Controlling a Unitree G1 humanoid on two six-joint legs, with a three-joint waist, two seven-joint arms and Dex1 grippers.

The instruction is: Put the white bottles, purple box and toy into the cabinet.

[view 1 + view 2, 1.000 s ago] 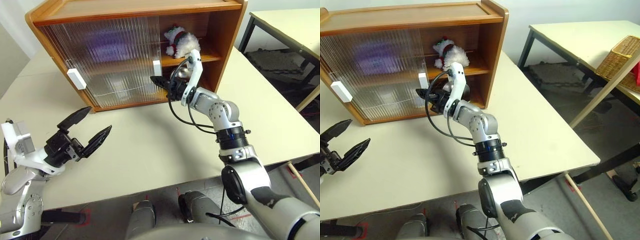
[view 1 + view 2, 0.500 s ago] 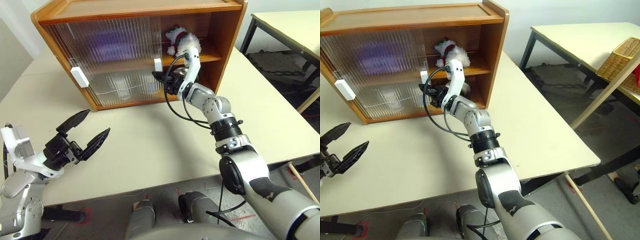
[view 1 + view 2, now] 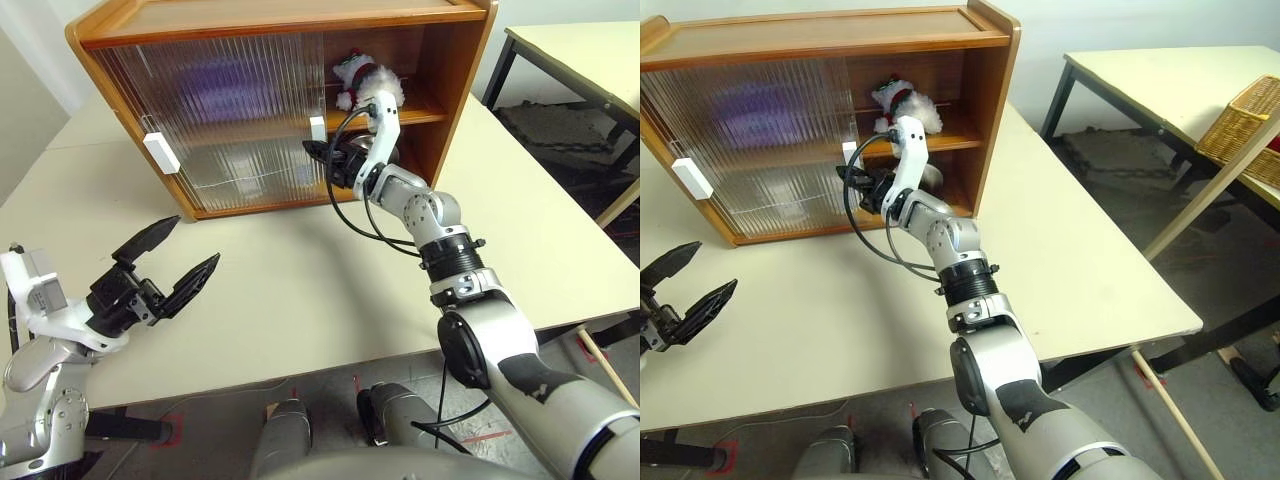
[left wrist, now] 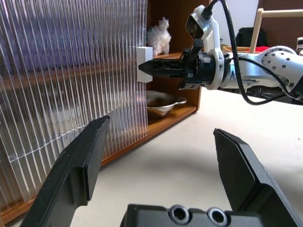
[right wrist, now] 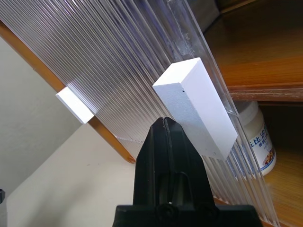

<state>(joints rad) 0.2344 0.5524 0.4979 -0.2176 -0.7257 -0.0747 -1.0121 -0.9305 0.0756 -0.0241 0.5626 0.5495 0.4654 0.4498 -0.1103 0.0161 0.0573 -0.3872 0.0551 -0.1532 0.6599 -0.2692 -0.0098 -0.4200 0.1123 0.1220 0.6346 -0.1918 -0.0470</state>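
The cabinet (image 3: 280, 20) stands at the back of the table, its right part open. The toy (image 3: 362, 82) sits on the upper shelf there. A purple blur, the purple box (image 3: 225, 85), shows through the ribbed doors. One white bottle (image 5: 258, 137) stands on the lower level behind the door's edge. My right gripper (image 3: 312, 152) is shut, with its tip against the white block handle (image 5: 196, 104) of the right sliding door. My left gripper (image 3: 190, 242) hovers open and empty over the table's near left, well clear of the cabinet.
A shiny metal bowl (image 4: 161, 101) lies on the cabinet's lower level in the open part. The left door's handle (image 3: 160, 152) sticks out at the cabinet's left. A second table (image 3: 580, 50) with a wicker basket (image 3: 1240, 120) stands to the right, with a wooden pole (image 3: 1200, 190) leaning nearby.
My right arm has stretched slightly toward the cabinet, its shut gripper staying at the door handle. The left gripper has kept still and open. The view itself has shifted a little.
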